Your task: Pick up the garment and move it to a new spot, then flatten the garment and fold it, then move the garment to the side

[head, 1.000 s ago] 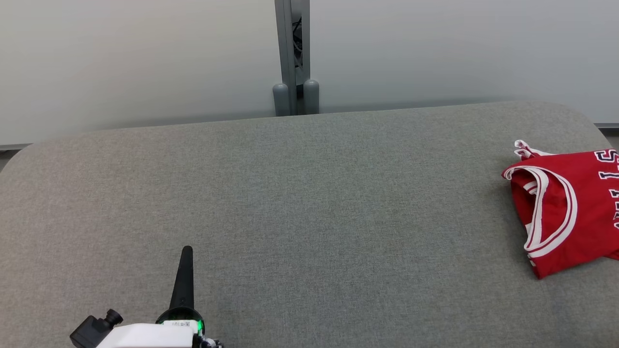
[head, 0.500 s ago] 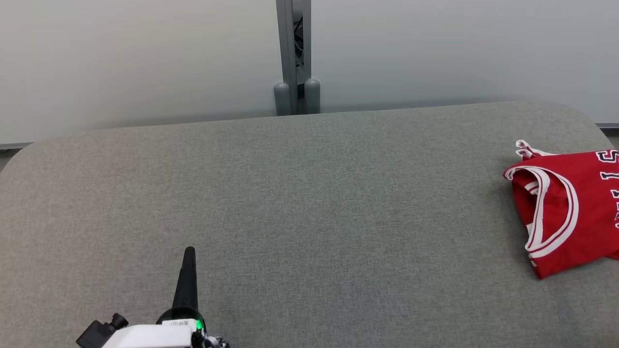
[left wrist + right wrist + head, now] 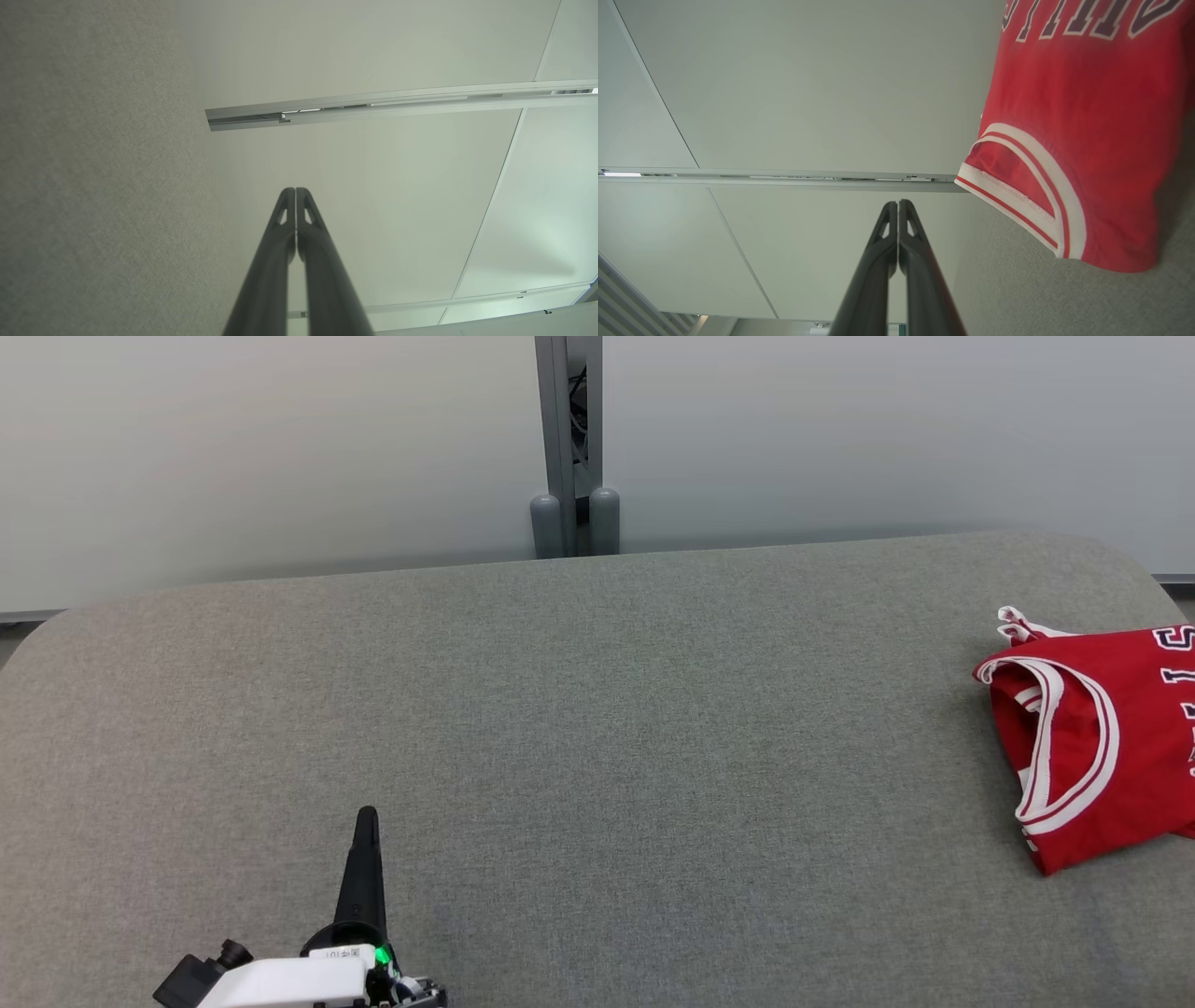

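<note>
A red jersey (image 3: 1097,737) with white trim and dark lettering lies folded at the right edge of the grey fabric table (image 3: 597,728), partly cut off by the head view's border. In the right wrist view the jersey (image 3: 1078,116) fills the upper right, off to the side of my right gripper (image 3: 898,203), whose fingers are pressed together with nothing between them. My left gripper (image 3: 367,814) is held well above the table's front left, far from the jersey, fingers pointing away from me. Its fingers (image 3: 295,190) are shut and empty.
A pale partition wall with a grey metal post (image 3: 569,439) stands just behind the table's far edge. The table's rounded corners show at the far left and far right. Broad bare fabric stretches between my left gripper and the jersey.
The left gripper has turned slightly but stayed in place. The jersey lies where it was; the view has shifted by a few pixels.
</note>
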`<state>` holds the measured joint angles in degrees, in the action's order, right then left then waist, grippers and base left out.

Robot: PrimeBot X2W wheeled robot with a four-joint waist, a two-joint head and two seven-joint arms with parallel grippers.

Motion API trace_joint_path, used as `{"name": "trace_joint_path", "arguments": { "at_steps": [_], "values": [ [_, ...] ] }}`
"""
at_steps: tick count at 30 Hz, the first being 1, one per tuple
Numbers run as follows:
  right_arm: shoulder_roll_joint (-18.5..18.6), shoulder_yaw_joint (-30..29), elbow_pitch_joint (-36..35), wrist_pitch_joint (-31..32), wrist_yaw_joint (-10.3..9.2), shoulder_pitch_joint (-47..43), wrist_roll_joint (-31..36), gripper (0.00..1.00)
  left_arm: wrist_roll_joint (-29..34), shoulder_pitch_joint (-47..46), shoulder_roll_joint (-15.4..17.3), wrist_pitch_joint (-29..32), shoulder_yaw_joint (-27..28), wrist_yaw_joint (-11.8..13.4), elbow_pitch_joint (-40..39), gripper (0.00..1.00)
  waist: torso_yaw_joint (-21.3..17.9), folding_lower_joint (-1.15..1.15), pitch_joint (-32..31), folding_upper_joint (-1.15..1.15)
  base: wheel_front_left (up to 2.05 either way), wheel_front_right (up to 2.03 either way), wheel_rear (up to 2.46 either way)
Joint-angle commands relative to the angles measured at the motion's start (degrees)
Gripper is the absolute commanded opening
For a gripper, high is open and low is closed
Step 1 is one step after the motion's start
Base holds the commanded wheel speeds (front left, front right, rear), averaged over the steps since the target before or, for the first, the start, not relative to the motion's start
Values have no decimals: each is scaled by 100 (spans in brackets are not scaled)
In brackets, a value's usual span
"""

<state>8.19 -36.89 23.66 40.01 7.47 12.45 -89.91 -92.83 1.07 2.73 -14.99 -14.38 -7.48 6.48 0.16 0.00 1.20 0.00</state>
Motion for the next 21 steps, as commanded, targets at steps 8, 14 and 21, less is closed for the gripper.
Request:
{"name": "trace_joint_path", "arguments": {
  "at_steps": [8,14,21],
  "values": [
    [42,-32,25,29,4,53,-32,0,-9,-56,10,-10,3,-25,15,0,0,0,0,0,0,0,0],
    [41,-33,25,29,4,53,-30,0,-9,-56,10,-10,3,-25,15,0,0,0,0,0,0,0,0],
    [40,-35,25,31,4,54,-29,0,-9,-56,10,-10,4,-25,15,0,0,0,0,0,0,0,0]
  ]
}}
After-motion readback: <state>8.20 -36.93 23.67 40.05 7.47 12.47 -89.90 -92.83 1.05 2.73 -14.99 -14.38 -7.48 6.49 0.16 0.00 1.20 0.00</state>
